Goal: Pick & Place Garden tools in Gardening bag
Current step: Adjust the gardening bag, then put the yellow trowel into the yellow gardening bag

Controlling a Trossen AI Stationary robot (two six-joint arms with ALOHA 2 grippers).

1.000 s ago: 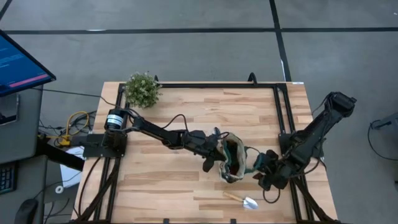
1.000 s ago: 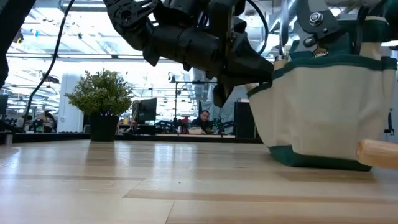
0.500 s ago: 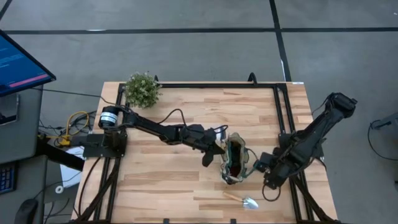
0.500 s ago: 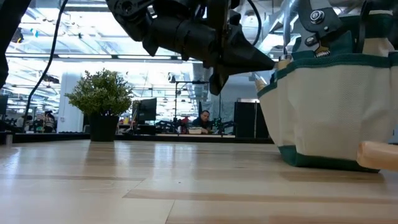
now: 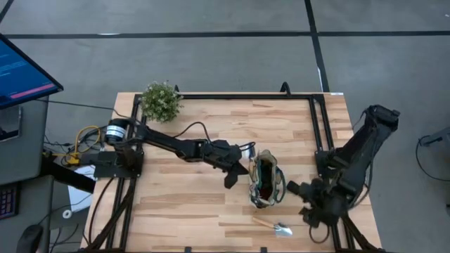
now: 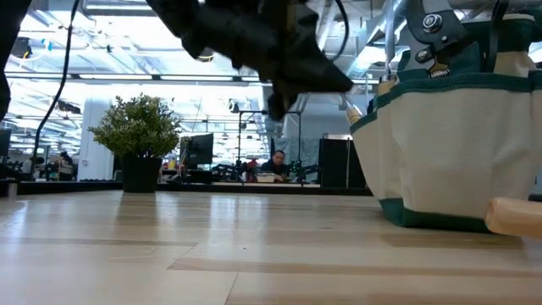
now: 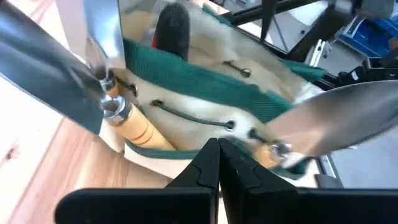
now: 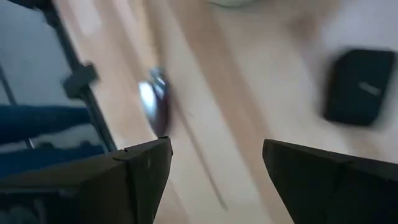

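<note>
The beige gardening bag (image 5: 266, 184) with green trim stands upright on its base near the table's right middle; it also shows in the low view (image 6: 457, 144). Tools with wooden handles and silver heads stick out of its outer pockets (image 7: 134, 121). A trowel (image 5: 274, 226) lies flat on the table near the front edge, its handle end in the low view (image 6: 512, 216) and its silver head in the right wrist view (image 8: 155, 106). My left gripper (image 5: 241, 171) is shut and hovers just left of the bag (image 7: 219, 152). My right gripper (image 5: 294, 188) is open (image 8: 214, 146), right of the bag, above the table.
A bushy green potted plant (image 5: 160, 100) stands at the table's far left corner and shows in the low view (image 6: 140, 135). Black frame rails run along the table's left and right sides. Bare wood lies left of the bag and along the far half.
My left gripper has drawn back from the bag's left rim toward the table's left and risen a little. The bag's mouth, spread wide before, has narrowed, and its left side has settled toward the right. My right gripper has swung toward the near edge.
</note>
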